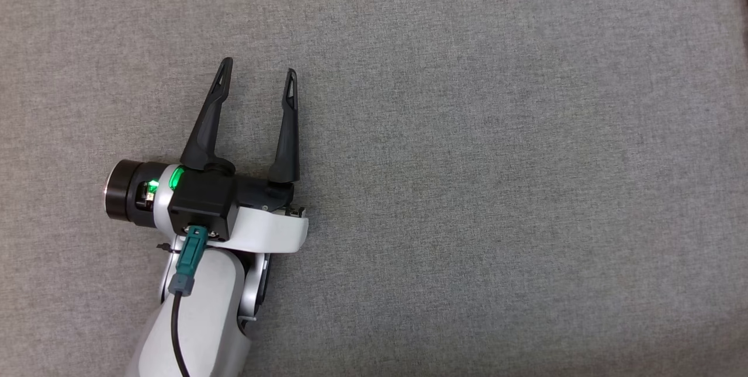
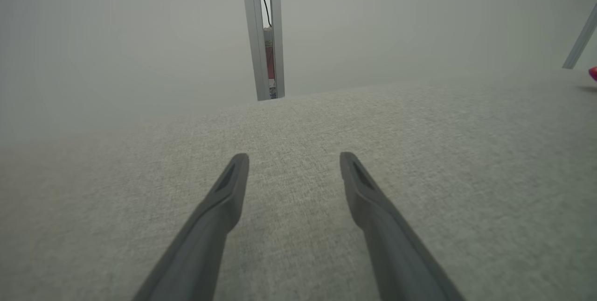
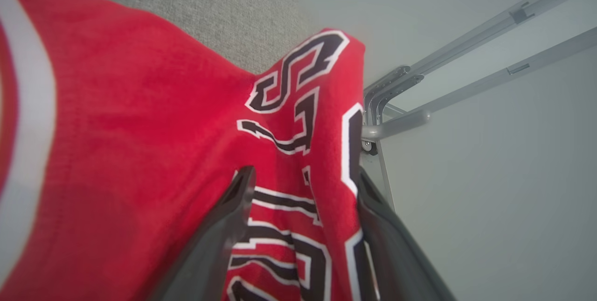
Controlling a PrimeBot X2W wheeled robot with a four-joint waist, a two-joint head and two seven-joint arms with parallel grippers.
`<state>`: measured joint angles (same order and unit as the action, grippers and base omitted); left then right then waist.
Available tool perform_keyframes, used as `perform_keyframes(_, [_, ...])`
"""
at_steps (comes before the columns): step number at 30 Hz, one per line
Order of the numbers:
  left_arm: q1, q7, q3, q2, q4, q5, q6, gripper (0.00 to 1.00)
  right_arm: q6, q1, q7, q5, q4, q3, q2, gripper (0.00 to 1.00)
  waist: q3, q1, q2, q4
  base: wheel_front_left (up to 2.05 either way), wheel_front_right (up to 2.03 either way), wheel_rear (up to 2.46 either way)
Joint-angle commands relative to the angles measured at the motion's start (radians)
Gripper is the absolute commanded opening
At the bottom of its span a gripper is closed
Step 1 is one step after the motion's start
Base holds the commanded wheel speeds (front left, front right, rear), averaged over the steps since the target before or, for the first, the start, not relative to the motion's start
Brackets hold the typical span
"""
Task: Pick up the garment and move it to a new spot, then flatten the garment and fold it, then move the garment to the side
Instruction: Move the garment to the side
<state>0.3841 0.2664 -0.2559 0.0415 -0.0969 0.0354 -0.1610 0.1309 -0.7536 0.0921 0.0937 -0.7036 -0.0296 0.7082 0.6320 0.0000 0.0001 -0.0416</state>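
Left tool (image 1: pixel 259 68) is hovering over the grey table (image 1: pixel 497 190), fingers spread wide, holding nothing. Right tool (image 3: pixel 304 172) is also standing wide open; the red jersey (image 3: pixel 140 151) is draping between its fingers and off to their left.

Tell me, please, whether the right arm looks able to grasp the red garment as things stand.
Probably yes: the red garment lies between the right gripper's parted jaws, nothing else in the way, so closing should catch cloth.
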Motion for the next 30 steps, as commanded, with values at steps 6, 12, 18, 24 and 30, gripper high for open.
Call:
perform_keyframes(6, [-0.023,-0.005,0.01,0.014,-0.033,0.011,-0.01,1.0,0.0,0.043,0.049,-0.084,0.093,0.064,-0.029,1.0,-0.026,0.0,-0.0001,0.004,0.0,0.0,0.0])
perform_keyframes(12, [-0.028,-0.003,-0.001,0.012,-0.028,0.029,-0.017,1.0,0.0,0.067,0.089,-0.119,0.193,0.096,-0.043,1.0,-0.069,0.0,-0.0001,0.01,0.0,0.0,0.0])
perform_keyframes(18, [-0.05,-0.003,-0.004,0.011,-0.027,0.049,-0.026,1.0,0.0,0.09,0.074,-0.092,0.294,0.063,-0.096,1.0,-0.149,0.0,-0.0001,0.019,0.0,0.0,0.0])
perform_keyframes(24, [-0.081,-0.003,0.008,0.011,-0.02,0.049,-0.028,1.0,0.0,0.103,0.016,-0.025,0.367,-0.014,-0.175,1.0,-0.242,0.0,-0.0001,0.024,0.0,0.0,0.0])
perform_keyframes(30, [-0.119,-0.003,0.022,0.011,-0.015,0.051,-0.03,1.0,0.0,0.134,-0.06,0.039,0.41,-0.062,-0.255,1.0,-0.317,0.0,-0.0001,0.034,0.0,0.0,0.0])
